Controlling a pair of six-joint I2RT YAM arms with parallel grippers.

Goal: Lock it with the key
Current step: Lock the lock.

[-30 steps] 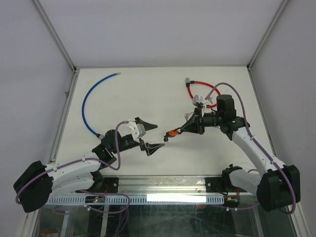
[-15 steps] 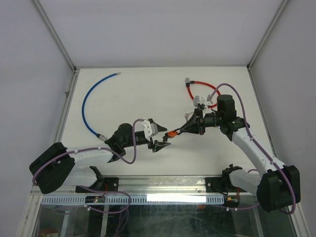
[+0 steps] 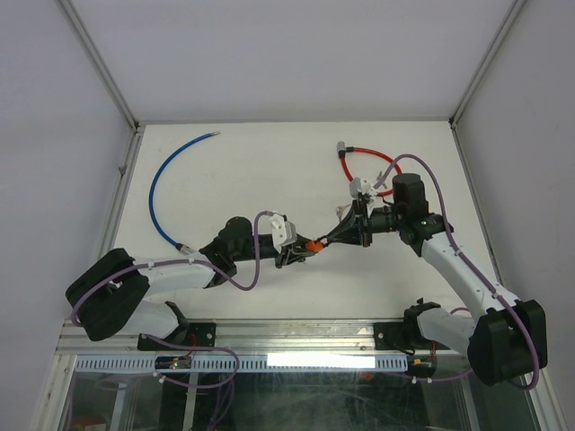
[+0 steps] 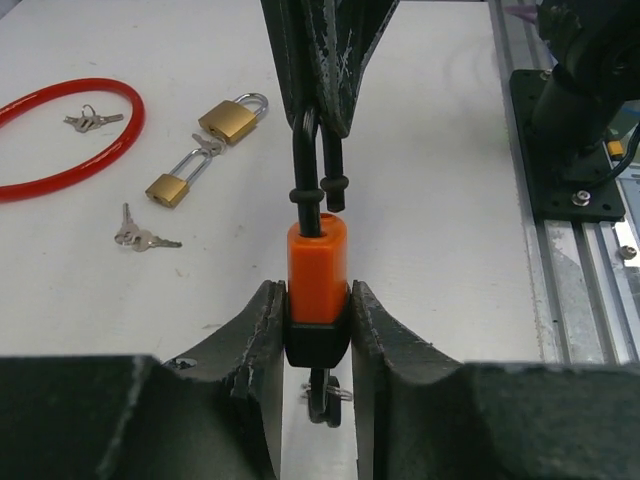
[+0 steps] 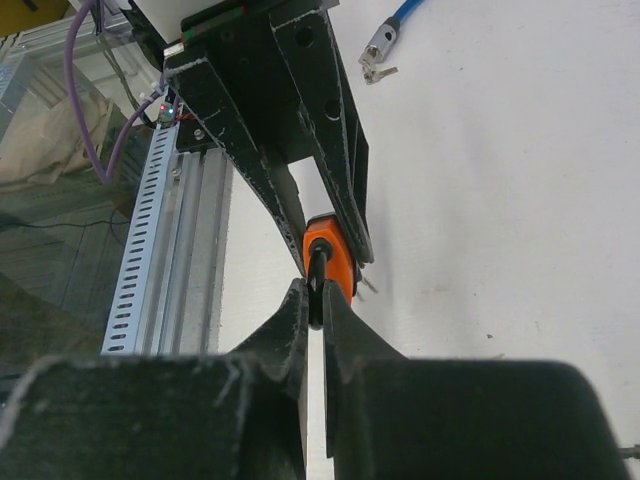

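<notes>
An orange padlock [image 3: 313,243] with a black base hangs in the air between both arms. In the left wrist view its body [image 4: 318,270] sits between the jaws of my left gripper [image 4: 318,295], which press on both sides. A key [image 4: 324,400] on a ring sticks out of the lock's underside. My right gripper [image 5: 314,295] is shut on the black shackle [image 4: 308,170] from the other side. One leg of the shackle ends just above the orange body.
Two brass padlocks [image 4: 232,117] [image 4: 172,186] and loose keys [image 4: 145,238] lie on the white table beside a red cable loop [image 3: 364,163]. A blue cable [image 3: 160,193] curves at the left. A metal rail [image 4: 570,280] runs along the near edge.
My left arm has swung right to the padlock and its wide-open jaws have closed onto the orange body. The right gripper has kept hold of the shackle, almost still.
</notes>
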